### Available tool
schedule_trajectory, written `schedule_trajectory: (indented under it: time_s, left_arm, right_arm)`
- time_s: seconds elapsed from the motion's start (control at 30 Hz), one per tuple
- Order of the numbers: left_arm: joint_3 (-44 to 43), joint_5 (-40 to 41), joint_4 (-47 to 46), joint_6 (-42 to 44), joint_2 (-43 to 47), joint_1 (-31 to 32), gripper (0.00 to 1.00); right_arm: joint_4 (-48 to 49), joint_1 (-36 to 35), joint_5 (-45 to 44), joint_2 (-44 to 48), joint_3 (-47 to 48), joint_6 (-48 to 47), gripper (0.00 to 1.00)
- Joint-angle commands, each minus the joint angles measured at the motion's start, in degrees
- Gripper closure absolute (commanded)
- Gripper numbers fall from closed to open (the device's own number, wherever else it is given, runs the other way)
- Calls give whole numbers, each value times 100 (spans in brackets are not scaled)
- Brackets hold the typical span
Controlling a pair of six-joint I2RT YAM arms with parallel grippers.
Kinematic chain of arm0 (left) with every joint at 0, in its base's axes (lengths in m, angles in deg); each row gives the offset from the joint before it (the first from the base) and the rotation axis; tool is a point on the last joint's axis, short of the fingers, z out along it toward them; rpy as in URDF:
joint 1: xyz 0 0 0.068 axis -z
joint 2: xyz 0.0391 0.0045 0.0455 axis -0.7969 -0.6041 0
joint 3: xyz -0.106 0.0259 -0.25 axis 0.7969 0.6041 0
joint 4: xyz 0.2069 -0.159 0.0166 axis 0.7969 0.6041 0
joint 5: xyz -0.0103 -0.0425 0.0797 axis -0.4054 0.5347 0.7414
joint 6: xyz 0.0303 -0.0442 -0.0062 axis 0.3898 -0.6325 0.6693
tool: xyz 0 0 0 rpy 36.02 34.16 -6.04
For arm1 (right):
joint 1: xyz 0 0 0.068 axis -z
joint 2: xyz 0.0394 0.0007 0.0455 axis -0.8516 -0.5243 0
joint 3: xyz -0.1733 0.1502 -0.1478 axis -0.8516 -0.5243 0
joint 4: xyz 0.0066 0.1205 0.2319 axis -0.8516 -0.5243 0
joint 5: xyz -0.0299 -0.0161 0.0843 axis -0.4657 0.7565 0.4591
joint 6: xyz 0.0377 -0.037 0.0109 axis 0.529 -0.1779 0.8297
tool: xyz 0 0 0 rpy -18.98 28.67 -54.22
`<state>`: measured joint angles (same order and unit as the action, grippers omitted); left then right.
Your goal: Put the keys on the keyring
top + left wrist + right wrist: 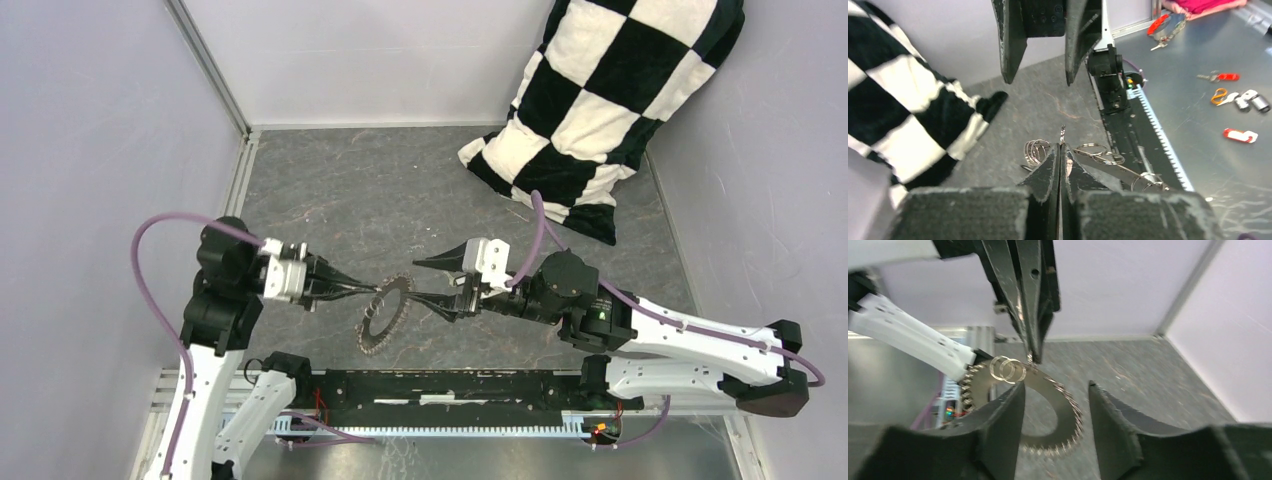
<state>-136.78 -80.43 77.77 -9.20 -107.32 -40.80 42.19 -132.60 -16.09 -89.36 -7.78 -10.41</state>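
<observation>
The keyring (383, 314) is a toothed metal wreath with a hollow centre, held tilted above the grey table. My left gripper (374, 291) is shut on its upper rim. In the left wrist view my left gripper (1060, 151) pinches the rim, with small split rings (1037, 151) beside the tips. My right gripper (432, 282) is open, right of the ring. In the right wrist view my right gripper (1055, 396) is open with the keyring (1068, 412) showing between its fingers, and I cannot tell if they touch it. The loose black-headed keys lie at the right of the left wrist view.
A black-and-white checkered cushion (610, 100) lies at the back right and also shows in the left wrist view (908, 115). The black base rail (450, 385) runs along the near edge. White walls close in the left, back and right sides.
</observation>
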Motion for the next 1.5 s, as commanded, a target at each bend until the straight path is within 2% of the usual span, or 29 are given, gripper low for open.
schedule_trajectory:
  time_s: [0.0,0.1,0.23,0.33,0.47,0.6,0.67,0.73,0.9,1.0,1.17,1.33,1.47]
  left_arm:
    - [-56,403,148,-1341,-389,10,98]
    - [-107,570,151,-2094,-611,10,98]
    - [-237,855,108,-2868,-807,10,98]
    - [-241,947,27,-3415,-863,10,98]
    - [-197,1003,-244,-3794,-742,10,98]
    - [-173,1271,-368,-4039,-715,10,98]
    - [-178,1473,-267,-3982,-754,5,98]
    - [-178,1639,-193,-3943,-824,9,98]
    - [-235,1429,-42,-3817,-986,5,98]
    - [-167,1286,92,-3394,-815,8,98]
    - [-109,1259,369,-2846,-571,10,98]
    - [-167,1072,928,-2048,-489,9,98]
    - [-162,1069,997,-1855,-427,10,98]
  right_arm:
    - [-161,113,-1301,251,-416,-28,38]
    - [-154,340,-1626,432,-763,76,26]
    - [-40,689,-1717,647,-1252,227,20]
    - [50,974,-1554,720,-1540,369,21]
    - [378,1111,-875,742,-1581,410,25]
    - [-297,1297,-1402,377,-1158,430,28]
    - [-780,1629,-1535,86,-1043,624,29]
    - [-848,1972,-1247,-69,-1147,888,30]
    - [302,2122,162,147,-1539,1100,33]
    - [511,2126,1185,-73,-1041,1142,36]
    - [251,2126,2620,-702,180,1279,42]
    - [-8,2123,3390,-1060,824,1543,43]
    - [-46,2118,3745,-1226,1045,1690,44]
